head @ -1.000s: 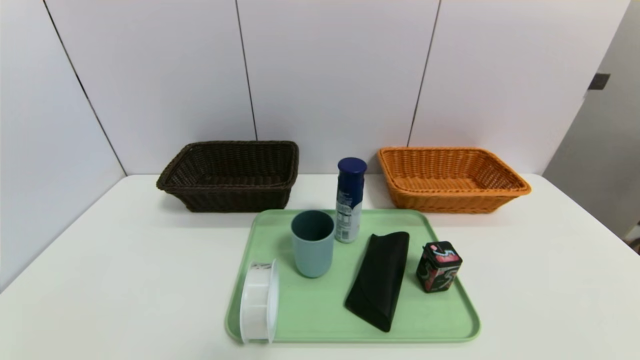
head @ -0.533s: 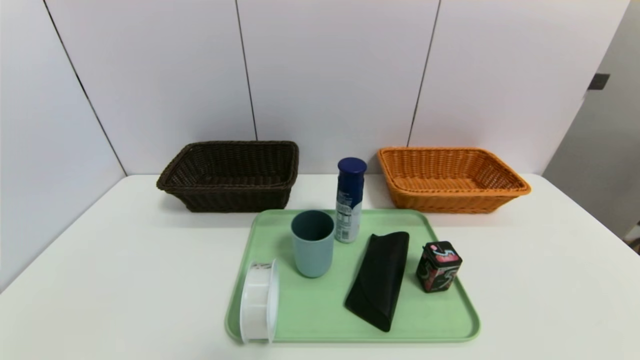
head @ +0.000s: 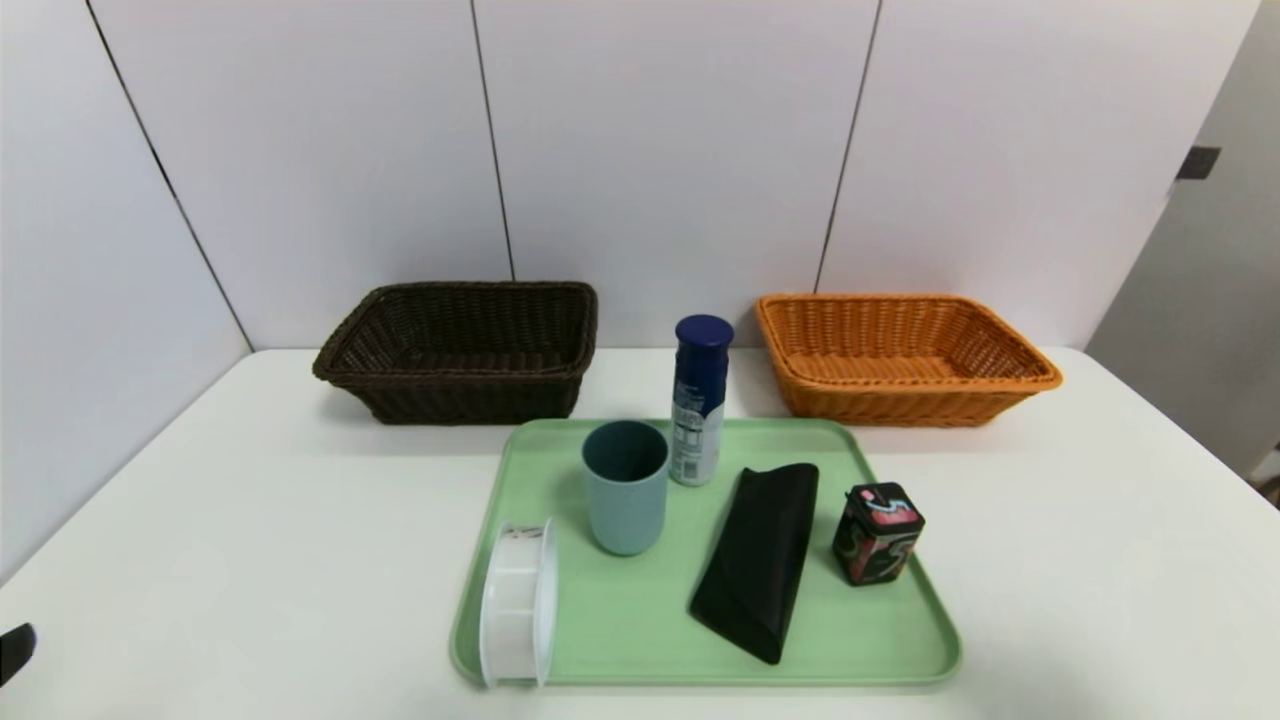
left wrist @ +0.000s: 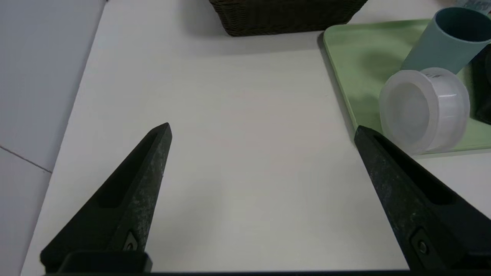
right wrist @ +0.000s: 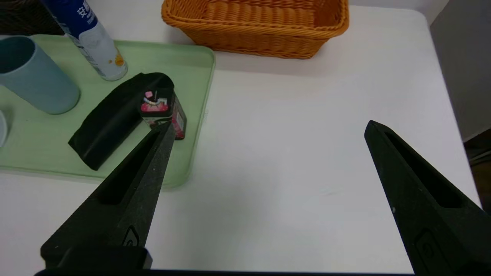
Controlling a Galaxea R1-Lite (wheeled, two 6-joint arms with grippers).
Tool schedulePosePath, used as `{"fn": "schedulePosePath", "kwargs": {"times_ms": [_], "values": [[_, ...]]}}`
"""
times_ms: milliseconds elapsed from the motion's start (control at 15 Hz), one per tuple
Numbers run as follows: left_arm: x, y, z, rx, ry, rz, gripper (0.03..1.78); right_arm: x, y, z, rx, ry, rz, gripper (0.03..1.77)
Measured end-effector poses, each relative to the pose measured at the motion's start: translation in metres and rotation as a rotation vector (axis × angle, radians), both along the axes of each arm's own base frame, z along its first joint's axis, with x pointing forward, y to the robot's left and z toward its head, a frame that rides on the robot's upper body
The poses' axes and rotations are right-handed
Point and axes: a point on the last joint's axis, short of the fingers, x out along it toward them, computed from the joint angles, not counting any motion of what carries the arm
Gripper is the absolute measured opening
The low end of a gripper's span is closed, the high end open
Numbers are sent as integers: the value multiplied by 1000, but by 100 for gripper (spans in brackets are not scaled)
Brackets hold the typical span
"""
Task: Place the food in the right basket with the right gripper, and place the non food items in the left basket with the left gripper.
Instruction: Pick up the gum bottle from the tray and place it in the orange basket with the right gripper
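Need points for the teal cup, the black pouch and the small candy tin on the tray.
teal cup (head: 625, 500): head view, on its outer side wall.
black pouch (head: 760, 560): head view, on the middle of its top face.
candy tin (head: 877, 535): head view, on its printed front side.

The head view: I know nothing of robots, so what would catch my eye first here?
A green tray sits mid-table, crowded with a blue cup, a spray can, a black pouch, a small tin and a white tub. Behind it stand a dark basket on the left and an orange basket on the right.
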Motion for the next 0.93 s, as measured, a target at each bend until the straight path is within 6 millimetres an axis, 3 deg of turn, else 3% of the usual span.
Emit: {"fn": "schedulePosePath", "kwargs": {"times_ms": [267, 467, 667, 933], "values": [[47, -1, 18, -23, 124, 5, 169, 68, 30, 24, 82, 183, 62, 171], [78, -2, 36, -54, 222, 7, 169, 109, 67, 23, 99, 288, 112, 171], [95, -11, 43, -77, 412, -41, 169, 133, 95, 17, 69, 415, 155, 171], [113, -29, 40, -70, 514, -141, 169, 152, 112, 5, 16, 547, 164, 171]]}}
